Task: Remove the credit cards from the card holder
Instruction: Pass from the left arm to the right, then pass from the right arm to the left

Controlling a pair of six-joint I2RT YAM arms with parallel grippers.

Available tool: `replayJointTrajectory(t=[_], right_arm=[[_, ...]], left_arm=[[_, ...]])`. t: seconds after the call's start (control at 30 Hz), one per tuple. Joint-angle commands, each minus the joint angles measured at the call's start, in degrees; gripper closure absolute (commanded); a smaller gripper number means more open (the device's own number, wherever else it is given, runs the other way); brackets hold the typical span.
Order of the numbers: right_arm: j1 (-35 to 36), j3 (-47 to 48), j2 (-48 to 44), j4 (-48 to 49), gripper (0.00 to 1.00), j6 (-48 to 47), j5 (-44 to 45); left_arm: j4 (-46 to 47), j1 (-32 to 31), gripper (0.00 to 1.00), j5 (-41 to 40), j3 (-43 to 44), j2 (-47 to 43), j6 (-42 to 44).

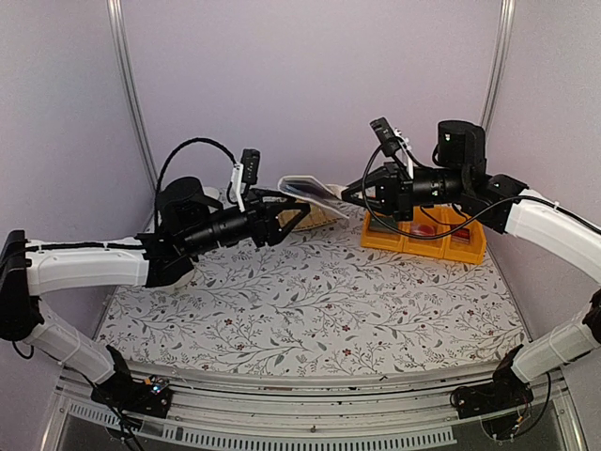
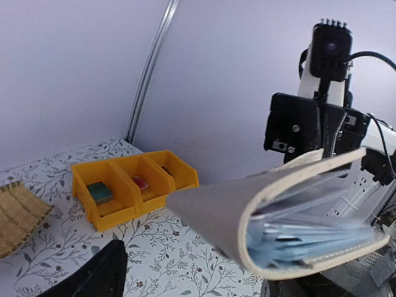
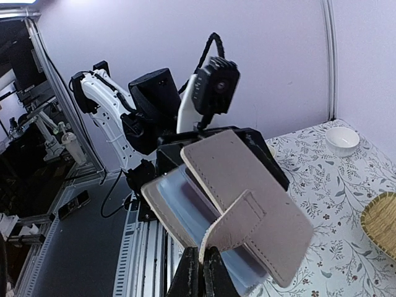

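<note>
The beige card holder [image 1: 311, 191] hangs half open in the air at the back of the table, between both grippers. My right gripper [image 3: 201, 263] is shut on its strap flap [image 3: 247, 216]; it also shows in the top view [image 1: 349, 194]. My left gripper [image 1: 293, 214] stands wide open. One finger [image 2: 96, 272] is well apart from the holder [image 2: 247, 216], and the holder hides the other. Light blue cards [image 2: 297, 238] sit in the clear pockets [image 3: 185, 204]. I cannot make out a red-pink card in the holder.
An orange three-part bin [image 1: 424, 240] stands at the back right, with a green thing [image 2: 99, 192] and a red thing [image 2: 141, 183] in it. A woven straw mat [image 2: 15, 216] lies beside it. A small white bowl [image 3: 341, 139] sits near the back wall.
</note>
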Motion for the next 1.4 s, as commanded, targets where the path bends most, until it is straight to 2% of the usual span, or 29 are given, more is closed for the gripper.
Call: replayJointTrajectory(t=[0.0, 0.03, 0.17, 0.23, 0.43, 0.57, 0.63, 0.73, 0.87, 1.13, 1.27, 1.37], right_arm=[[-0.1, -0.3, 0.7, -1.1, 0.99, 9.0, 2.8], [-0.1, 0.1, 1.0, -1.9, 0.99, 10.2, 3.9], [-0.1, 2.3, 2.4, -5.9, 0.99, 15.5, 9.8], [-0.1, 2.4, 2.6, -5.4, 0.99, 17.8, 11.2], [-0.1, 3.5, 2.1, -0.8, 0.99, 18.8, 4.7], [-0.1, 4.9, 1.7, 1.7, 0.98, 19.2, 2.0], [-0.1, 4.9, 1.7, 3.8, 0.99, 20.0, 0.2], [-0.2, 4.9, 1.7, 6.8, 0.99, 21.8, -1.6], [-0.1, 4.8, 1.4, 10.4, 0.99, 23.4, -4.2], [-0.1, 6.2, 1.5, 13.7, 0.99, 25.7, -5.0], [-0.2, 6.4, 1.8, 14.4, 0.99, 26.4, -5.2], [-0.1, 6.7, 1.9, 15.0, 0.99, 26.7, -5.4]], left_arm=[[-6.2, 2.3, 0.08, -5.7, 1.4, 3.1, -4.5], [-6.9, 2.5, 0.03, -5.9, 1.4, 3.2, -4.5], [-6.8, 2.9, 0.02, -5.7, -0.5, 2.6, -2.4], [-4.7, 2.9, 0.02, -2.9, -1.9, 2.4, 0.2], [-2.8, 2.9, 0.02, 5.0, -4.1, 1.9, 6.2], [9.4, 2.8, 0.02, 11.5, -9.3, 0.2, 4.9], [15.0, 2.8, 0.02, 10.5, -11.3, 0.0, 3.3], [16.1, 2.8, 0.02, 7.0, -10.8, 1.0, 1.9], [22.0, 2.2, 0.01, 9.3, -11.9, 2.0, 1.6], [24.5, -1.3, 0.02, 8.5, -12.1, 2.1, 13.0], [25.9, -1.9, 0.02, 9.5, -11.3, 3.3, 12.0], [31.6, -1.9, 0.02, 10.4, -12.4, 4.2, 9.6]])
